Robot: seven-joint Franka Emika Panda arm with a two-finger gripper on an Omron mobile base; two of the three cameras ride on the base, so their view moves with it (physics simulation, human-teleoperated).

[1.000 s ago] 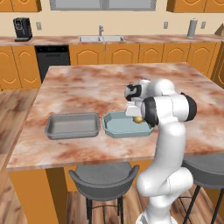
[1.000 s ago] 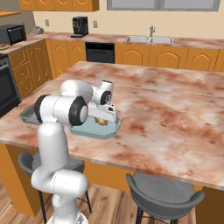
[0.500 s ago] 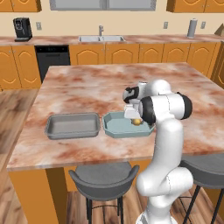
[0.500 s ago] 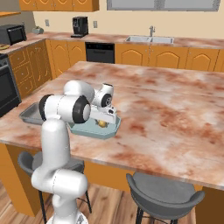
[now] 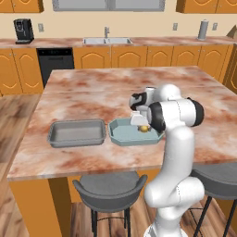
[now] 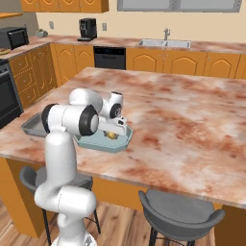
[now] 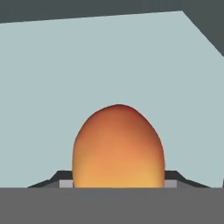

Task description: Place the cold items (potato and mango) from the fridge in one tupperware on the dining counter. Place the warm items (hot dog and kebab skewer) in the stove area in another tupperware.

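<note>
An orange-yellow mango (image 7: 118, 148) sits between the tips of my gripper (image 7: 118, 183), which is shut on it. In the base views the gripper (image 5: 142, 126) (image 6: 113, 134) points down into a light blue tupperware (image 5: 121, 137) (image 6: 92, 142) on the marble dining counter, and the mango (image 5: 144, 128) (image 6: 112, 136) hangs just above its floor. A second, grey tupperware (image 5: 76, 133) (image 6: 30, 124) lies beside the blue one, with nothing visible in it. The potato, hot dog and kebab skewer are out of view.
Grey stools (image 5: 109, 192) (image 6: 178, 214) stand at the counter's near edge. The marble counter (image 5: 106, 92) stretches bare behind the tupperwares. A sink (image 5: 106, 40), a coffee machine (image 5: 23, 30) and a microwave (image 6: 13, 37) line the back wall.
The hand with the mango has sunk a little lower into the blue tupperware. The tupperwares have not moved.
</note>
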